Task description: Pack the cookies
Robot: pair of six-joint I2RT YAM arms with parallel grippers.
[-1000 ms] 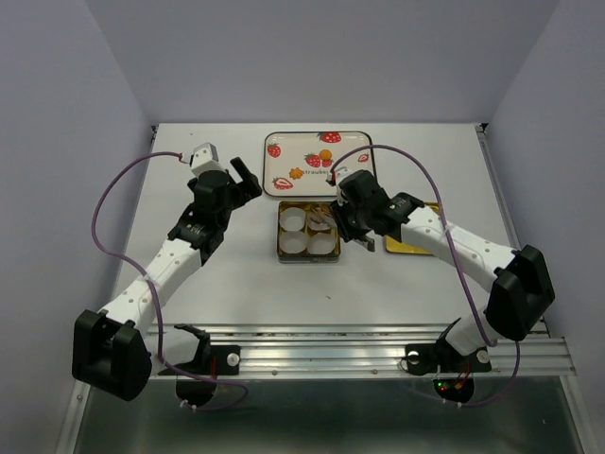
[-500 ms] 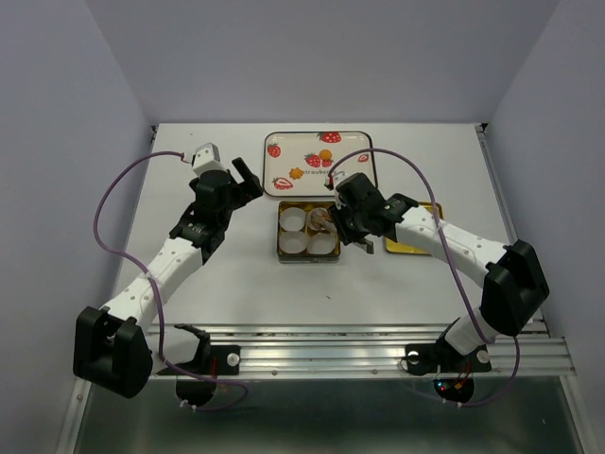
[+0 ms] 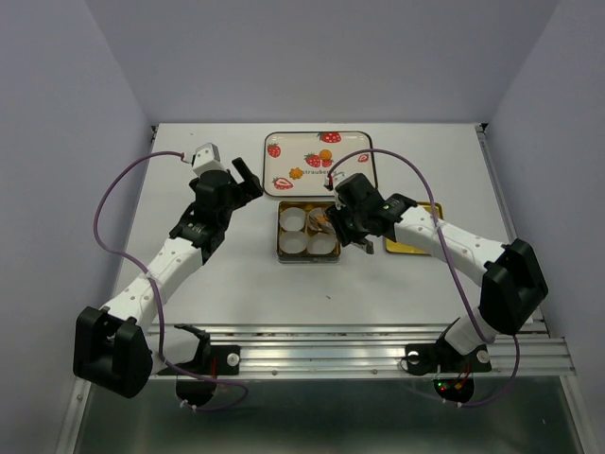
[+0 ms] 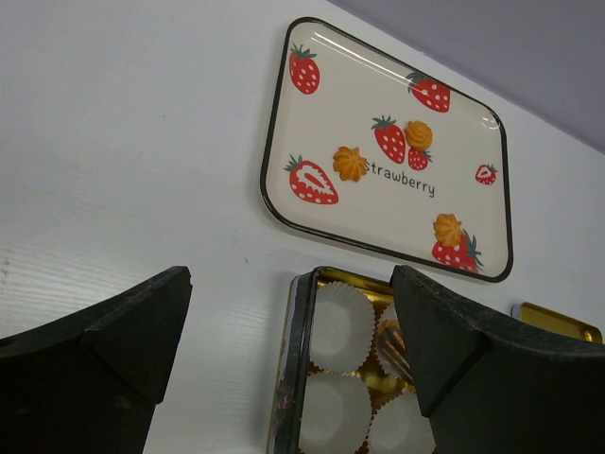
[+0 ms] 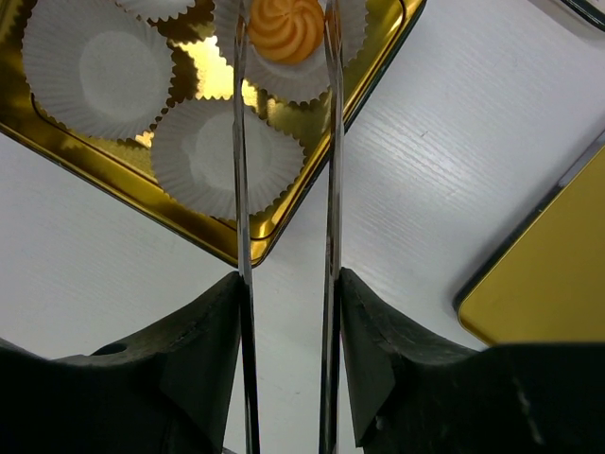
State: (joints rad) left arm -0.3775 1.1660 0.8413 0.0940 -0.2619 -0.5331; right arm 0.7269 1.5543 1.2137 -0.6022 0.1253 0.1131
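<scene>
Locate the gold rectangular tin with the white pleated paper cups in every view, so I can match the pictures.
Top external: the gold rectangular tin sits at the table's centre, under the right arm's tip.
Left wrist: the tin is at bottom centre, cut off by the lower edge.
Right wrist: the tin fills the upper left, under the metal tongs.
Shared landmark: the flat gold lid, to the tin's right in all three.

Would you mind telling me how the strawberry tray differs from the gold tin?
The strawberry tray is cream with a dark rim and printed strawberries; the gold tin is plain metal. The tray holds three cookies; the tin holds four white paper cups, one with a cookie. The tray sits farther back on the table than the tin. Both are rounded rectangles lying flat.
</scene>
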